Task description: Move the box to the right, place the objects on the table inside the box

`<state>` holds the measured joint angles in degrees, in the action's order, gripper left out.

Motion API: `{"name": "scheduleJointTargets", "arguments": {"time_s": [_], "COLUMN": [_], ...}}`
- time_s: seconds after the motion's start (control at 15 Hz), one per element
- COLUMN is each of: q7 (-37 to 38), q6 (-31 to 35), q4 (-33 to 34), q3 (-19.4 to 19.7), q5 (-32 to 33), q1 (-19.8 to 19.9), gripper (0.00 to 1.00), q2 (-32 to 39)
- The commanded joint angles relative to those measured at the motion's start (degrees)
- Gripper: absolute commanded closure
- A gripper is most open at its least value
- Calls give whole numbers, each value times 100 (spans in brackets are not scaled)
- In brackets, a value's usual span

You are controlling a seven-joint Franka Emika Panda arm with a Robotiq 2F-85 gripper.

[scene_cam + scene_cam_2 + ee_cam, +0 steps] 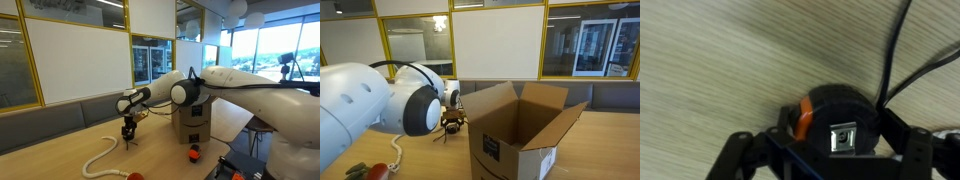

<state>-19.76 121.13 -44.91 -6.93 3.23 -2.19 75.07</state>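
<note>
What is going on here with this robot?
The gripper is down on the light-brown wooden table, its open jaws on either side of a small round black item with an orange part. The open brown cardboard box stands nearby. The long cream-white rope lies on the table.

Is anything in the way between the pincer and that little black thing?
Nothing visible. In the wrist view the pincer straddles the black item on the table, jaws open on either side of it.
</note>
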Motion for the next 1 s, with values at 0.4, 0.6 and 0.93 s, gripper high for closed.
{"name": "scheduleJointTargets", "arguments": {"time_s": [0.4, 0.6, 0.93], "q7": [67, 268, 732], "q6": [-361, -214, 82], "q4": [771, 589, 300], "q3": [35, 86, 185], "q5": [5, 41, 123], "q1": [-19, -66, -177], "gripper": [44, 44, 44], "q2": [302, -8, -653]}}
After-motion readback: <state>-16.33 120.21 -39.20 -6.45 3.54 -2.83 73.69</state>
